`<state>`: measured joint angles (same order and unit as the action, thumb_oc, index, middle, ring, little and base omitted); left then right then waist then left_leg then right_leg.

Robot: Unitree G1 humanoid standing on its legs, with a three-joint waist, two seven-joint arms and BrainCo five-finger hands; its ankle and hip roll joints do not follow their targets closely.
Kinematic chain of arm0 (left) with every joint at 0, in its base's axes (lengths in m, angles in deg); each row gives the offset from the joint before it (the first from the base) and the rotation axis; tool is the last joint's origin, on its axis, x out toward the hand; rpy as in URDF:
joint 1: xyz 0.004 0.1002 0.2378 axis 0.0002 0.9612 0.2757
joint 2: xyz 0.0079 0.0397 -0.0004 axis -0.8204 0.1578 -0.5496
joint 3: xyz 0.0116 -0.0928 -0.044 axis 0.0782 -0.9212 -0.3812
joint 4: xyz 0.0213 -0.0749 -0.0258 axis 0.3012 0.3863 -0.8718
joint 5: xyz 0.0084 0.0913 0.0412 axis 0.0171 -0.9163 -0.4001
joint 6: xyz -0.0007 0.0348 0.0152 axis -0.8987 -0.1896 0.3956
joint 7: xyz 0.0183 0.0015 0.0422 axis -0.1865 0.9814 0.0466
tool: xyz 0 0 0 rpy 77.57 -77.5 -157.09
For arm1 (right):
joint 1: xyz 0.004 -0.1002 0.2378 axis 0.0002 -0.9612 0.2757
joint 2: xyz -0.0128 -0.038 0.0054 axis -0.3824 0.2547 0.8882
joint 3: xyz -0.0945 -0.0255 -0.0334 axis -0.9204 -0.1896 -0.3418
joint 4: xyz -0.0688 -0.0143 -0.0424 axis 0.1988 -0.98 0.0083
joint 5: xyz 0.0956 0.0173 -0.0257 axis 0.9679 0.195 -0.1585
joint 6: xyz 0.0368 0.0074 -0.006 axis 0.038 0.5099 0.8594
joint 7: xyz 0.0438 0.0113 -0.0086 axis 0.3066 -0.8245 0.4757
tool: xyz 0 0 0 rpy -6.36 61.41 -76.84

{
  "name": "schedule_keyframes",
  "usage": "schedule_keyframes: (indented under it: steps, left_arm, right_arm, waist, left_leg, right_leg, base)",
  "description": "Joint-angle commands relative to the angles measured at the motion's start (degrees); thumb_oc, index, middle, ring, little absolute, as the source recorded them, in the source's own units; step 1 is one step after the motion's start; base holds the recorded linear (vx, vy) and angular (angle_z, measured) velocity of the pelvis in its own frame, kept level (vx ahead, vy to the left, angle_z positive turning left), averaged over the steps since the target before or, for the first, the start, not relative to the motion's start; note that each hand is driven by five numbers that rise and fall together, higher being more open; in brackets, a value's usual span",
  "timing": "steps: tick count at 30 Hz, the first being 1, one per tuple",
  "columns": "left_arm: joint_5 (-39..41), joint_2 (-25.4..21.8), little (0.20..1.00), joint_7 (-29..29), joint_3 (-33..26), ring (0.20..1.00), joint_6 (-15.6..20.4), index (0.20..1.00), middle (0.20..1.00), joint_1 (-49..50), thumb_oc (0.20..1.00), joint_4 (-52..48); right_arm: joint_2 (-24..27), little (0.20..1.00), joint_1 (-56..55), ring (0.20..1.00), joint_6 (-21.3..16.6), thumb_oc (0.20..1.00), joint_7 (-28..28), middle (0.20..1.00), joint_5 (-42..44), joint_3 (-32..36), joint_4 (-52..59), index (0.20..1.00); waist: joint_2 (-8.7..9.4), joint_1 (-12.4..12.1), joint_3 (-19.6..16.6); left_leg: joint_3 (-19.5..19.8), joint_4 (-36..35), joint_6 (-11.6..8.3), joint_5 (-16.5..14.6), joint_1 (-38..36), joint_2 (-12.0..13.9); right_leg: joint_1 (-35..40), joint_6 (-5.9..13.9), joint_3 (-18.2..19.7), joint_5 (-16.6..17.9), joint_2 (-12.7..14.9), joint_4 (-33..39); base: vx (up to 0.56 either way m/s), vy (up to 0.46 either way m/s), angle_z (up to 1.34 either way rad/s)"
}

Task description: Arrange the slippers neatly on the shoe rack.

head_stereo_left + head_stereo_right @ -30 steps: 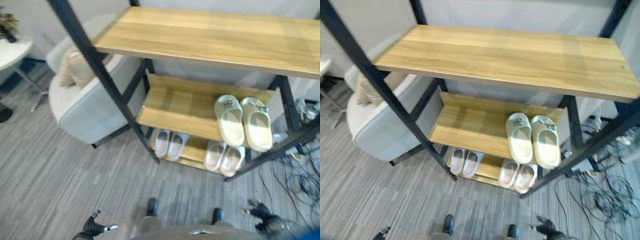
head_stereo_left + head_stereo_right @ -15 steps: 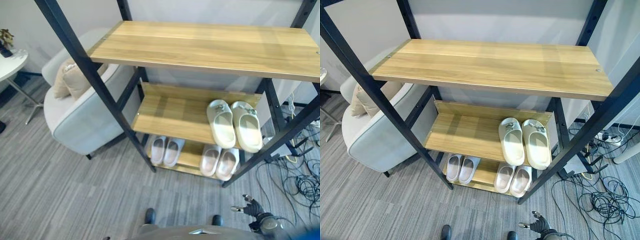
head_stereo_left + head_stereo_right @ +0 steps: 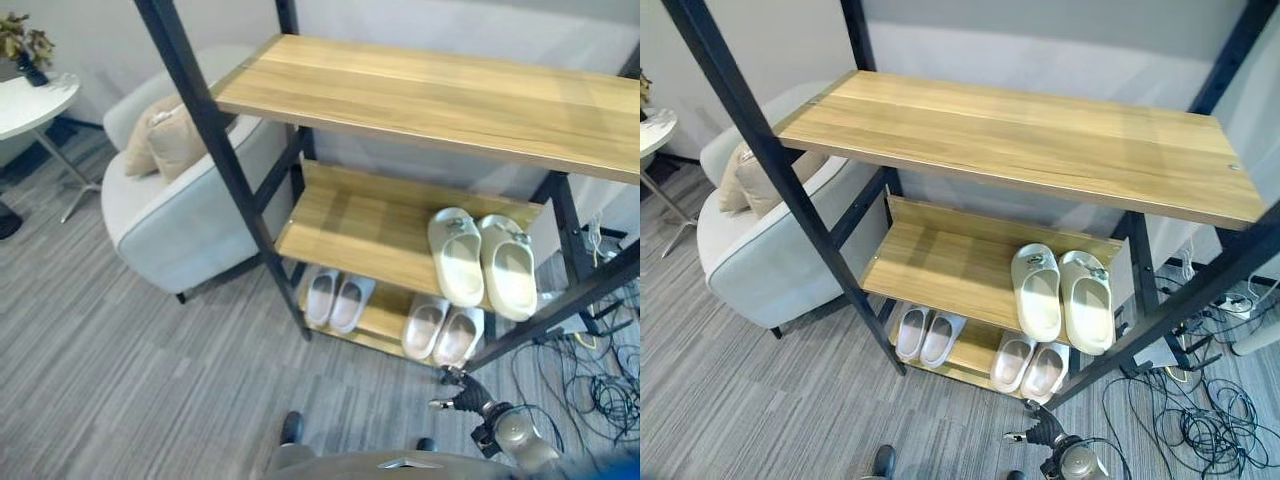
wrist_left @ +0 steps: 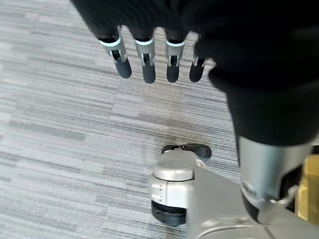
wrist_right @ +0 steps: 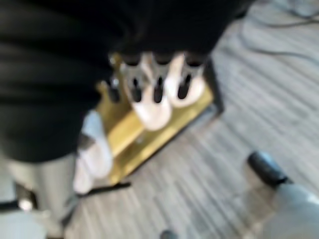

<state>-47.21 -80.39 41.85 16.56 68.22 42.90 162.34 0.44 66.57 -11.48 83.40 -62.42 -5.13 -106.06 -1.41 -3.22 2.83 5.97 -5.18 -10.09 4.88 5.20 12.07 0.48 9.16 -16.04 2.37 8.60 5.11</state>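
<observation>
From the head views, the shoe rack (image 3: pixel 420 90) holds a cream pair of slippers (image 3: pixel 482 260) side by side on its middle shelf and two pale pairs (image 3: pixel 338 300) (image 3: pixel 441 332) on the bottom shelf; the right hand (image 3: pixel 462 393) hangs empty before the rack. In the left wrist view, the left hand (image 4: pixel 149 55) hangs over the floor, fingers straight, empty. In the right wrist view, the right hand's fingers are relaxed, holding nothing.

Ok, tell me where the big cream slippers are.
The cream slippers sit side by side at the right end of the rack's middle shelf, directly above the right-hand pale pink pair on the bottom shelf.
</observation>
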Motion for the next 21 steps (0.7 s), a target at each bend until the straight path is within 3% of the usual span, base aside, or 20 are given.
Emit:
schedule_keyframes:
  steps: [1,21]
  left_arm:
    - [-1.29,-3.05,1.000,-0.44,0.80,1.000,-0.33,1.000,1.000,-2.93,1.000,3.43]
    - [-1.31,-1.79,1.000,-0.49,1.72,1.000,0.05,1.000,1.000,-3.05,1.000,2.98]
  right_arm:
    - [1.40,1.000,2.37,1.000,-2.42,1.000,1.11,1.000,0.51,-0.37,4.83,1.000]
    - [3.98,1.000,4.49,1.000,-4.14,1.000,-3.86,1.000,1.55,5.55,14.30,1.000]
  waist:
    - [1.03,-1.06,1.61]
    - [0.59,-1.66,2.86]
  left_leg:
    - [1.45,0.18,0.34,0.26,2.09,1.14]
    - [3.48,0.18,0.73,0.68,4.09,0.17]
  right_leg:
    - [-2.78,3.80,-1.16,-1.80,4.44,-7.61]
    - [-3.17,3.85,-2.63,-1.71,4.81,-7.55]
  base:
    - [0.00,0.006,0.08]
    - [0.00,0.008,0.05]
